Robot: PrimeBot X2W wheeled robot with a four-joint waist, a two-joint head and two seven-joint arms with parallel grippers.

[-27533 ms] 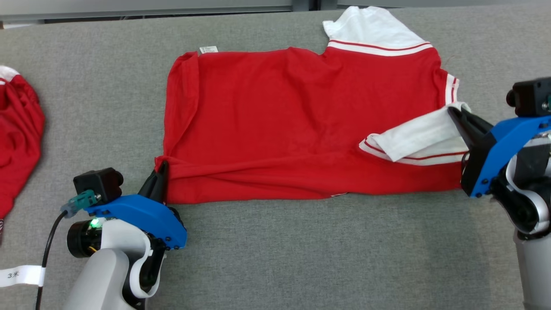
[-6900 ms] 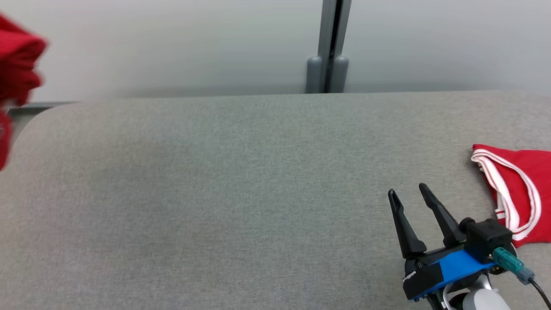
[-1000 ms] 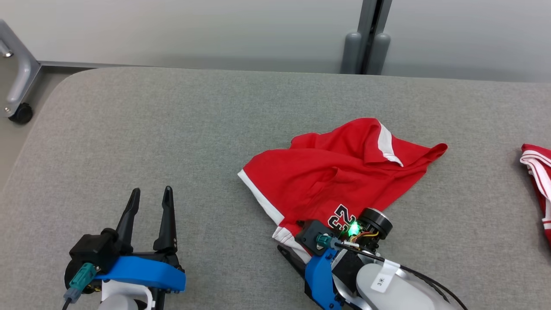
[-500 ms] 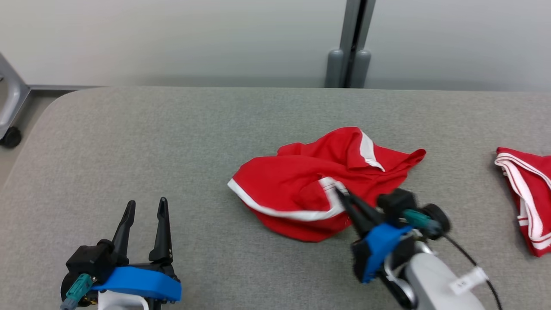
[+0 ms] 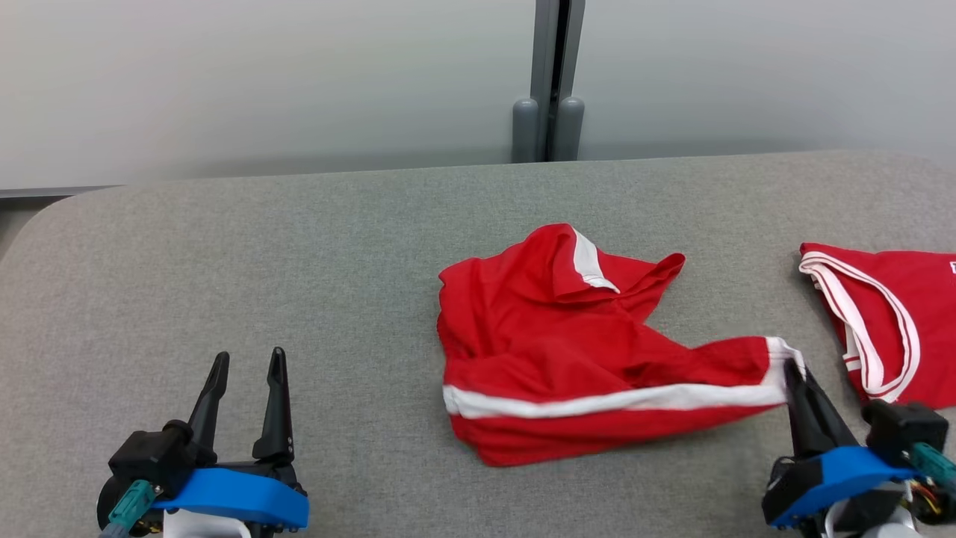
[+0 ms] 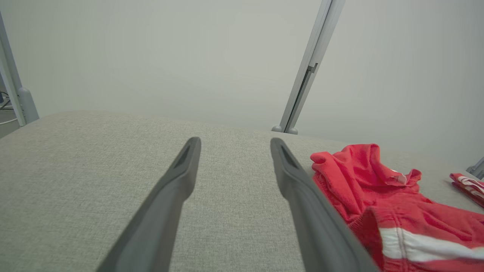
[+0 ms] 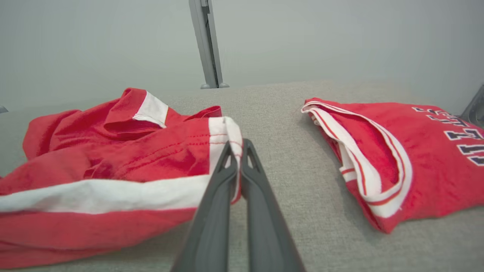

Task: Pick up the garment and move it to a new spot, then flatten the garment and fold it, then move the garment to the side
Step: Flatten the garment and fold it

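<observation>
A crumpled red garment [image 5: 567,351] with white stripes lies in the middle of the grey table [image 5: 299,261]. My right gripper [image 5: 790,368] is shut on its white-edged corner [image 7: 227,132] and holds it stretched out to the right. In the right wrist view the gripper [image 7: 237,145] pinches that hem, and the garment [image 7: 94,158] spreads to the left. My left gripper [image 5: 246,359] stands open over bare table at the lower left, apart from the cloth. From the left wrist the open gripper [image 6: 232,141] points past the garment [image 6: 378,196], which lies to its right.
A second red garment [image 5: 889,321] with white trim and dark lettering lies folded at the right edge of the table, also in the right wrist view [image 7: 397,143]. A pale wall with a grey post [image 5: 549,82] stands behind the table.
My right gripper has pulled the garment's white-edged corner out to the right and toward me, stretching the cloth. The head camera has shifted. The left gripper stays open in place.
</observation>
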